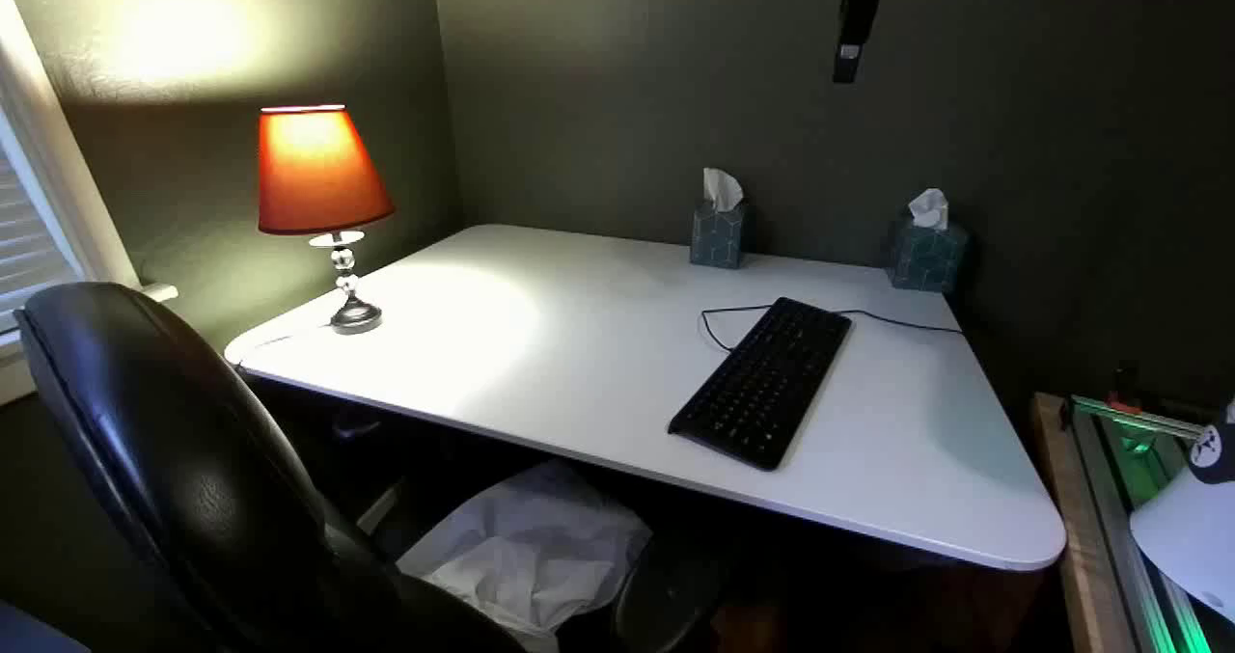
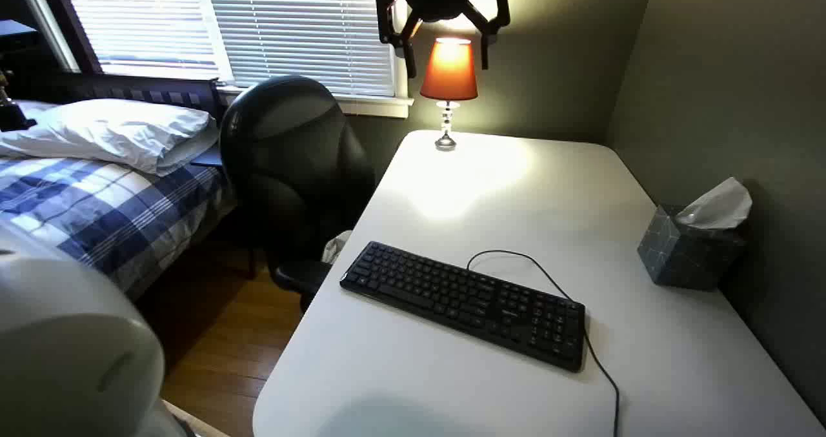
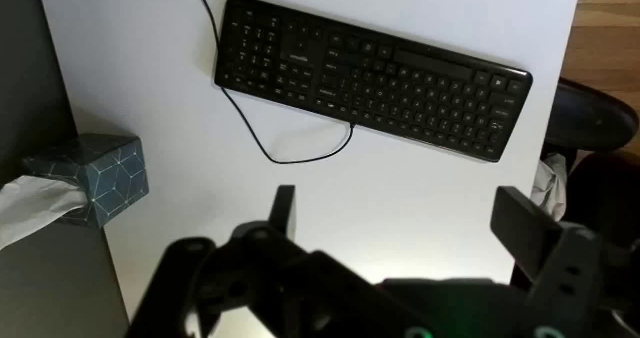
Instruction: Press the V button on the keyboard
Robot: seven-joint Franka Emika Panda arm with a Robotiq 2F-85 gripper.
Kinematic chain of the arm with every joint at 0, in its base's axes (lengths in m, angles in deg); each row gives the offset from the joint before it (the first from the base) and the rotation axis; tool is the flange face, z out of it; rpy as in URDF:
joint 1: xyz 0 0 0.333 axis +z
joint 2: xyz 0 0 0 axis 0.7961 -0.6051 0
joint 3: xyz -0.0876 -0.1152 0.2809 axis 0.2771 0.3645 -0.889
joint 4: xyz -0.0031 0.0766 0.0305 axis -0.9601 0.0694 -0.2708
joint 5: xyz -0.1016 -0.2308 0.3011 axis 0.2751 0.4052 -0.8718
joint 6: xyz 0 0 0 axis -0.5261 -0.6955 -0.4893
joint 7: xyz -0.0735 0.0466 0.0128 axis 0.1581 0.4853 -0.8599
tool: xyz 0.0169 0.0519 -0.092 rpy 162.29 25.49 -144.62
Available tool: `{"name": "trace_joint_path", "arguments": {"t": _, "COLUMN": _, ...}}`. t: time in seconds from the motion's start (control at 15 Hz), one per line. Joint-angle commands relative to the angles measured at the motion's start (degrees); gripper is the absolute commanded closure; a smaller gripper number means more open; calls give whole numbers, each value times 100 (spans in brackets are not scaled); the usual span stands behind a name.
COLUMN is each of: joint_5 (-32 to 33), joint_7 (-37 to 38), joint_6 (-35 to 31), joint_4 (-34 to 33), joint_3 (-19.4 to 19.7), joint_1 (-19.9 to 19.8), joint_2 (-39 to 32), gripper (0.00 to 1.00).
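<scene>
The black keyboard (image 1: 767,383) lies flat on the white desk. It also shows in an exterior view (image 2: 464,301) and, turned upside down, in the upper part of the wrist view (image 3: 372,76). Its key letters are too small to single out the V key for certain. Its thin cable (image 3: 300,162) loops beside it on the desk. My gripper (image 2: 448,66) is high above the desk, apart from the keyboard. In the wrist view the two fingers (image 3: 395,205) are wide apart with nothing between them. In an exterior view only part of the gripper (image 1: 849,45) shows at the top edge.
A lit red lamp (image 1: 318,176) stands at the desk's far end. Tissue boxes (image 1: 717,235) (image 1: 928,253) stand along the wall; one shows in the wrist view (image 3: 117,180). A black chair (image 2: 290,166) is beside the desk (image 2: 310,372). A bed (image 2: 129,211) is beyond.
</scene>
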Motion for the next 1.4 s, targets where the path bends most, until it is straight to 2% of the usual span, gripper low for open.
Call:
{"name": "trace_joint_path", "arguments": {"t": 0.0, "joint_5": 12, "joint_7": 12, "joint_6": 14, "joint_4": -10, "joint_3": 25, "joint_1": 34, "joint_2": -1, "gripper": 0}}
{"name": "trace_joint_path", "arguments": {"t": 0.33, "joint_5": -153, "joint_7": 125, "joint_6": -37, "joint_4": -41, "joint_3": 20, "joint_1": 88, "joint_2": -315, "gripper": 0}}
{"name": "trace_joint_path", "arguments": {"t": 0.67, "joint_5": -589, "joint_7": 175, "joint_6": -653, "joint_4": 382, "joint_3": 81, "joint_1": 160, "joint_2": -662, "gripper": 0}}
{"name": "trace_joint_path", "arguments": {"t": 0.93, "joint_5": -959, "joint_7": 466, "joint_6": -1677, "joint_4": 1009, "joint_3": 77, "joint_1": 101, "joint_2": -804, "gripper": 0}}
{"name": "trace_joint_path", "arguments": {"t": 1.33, "joint_5": -1447, "joint_7": 344, "joint_6": -2421, "joint_4": 1578, "joint_3": 144, "joint_1": 98, "joint_2": -1213, "gripper": 0}}
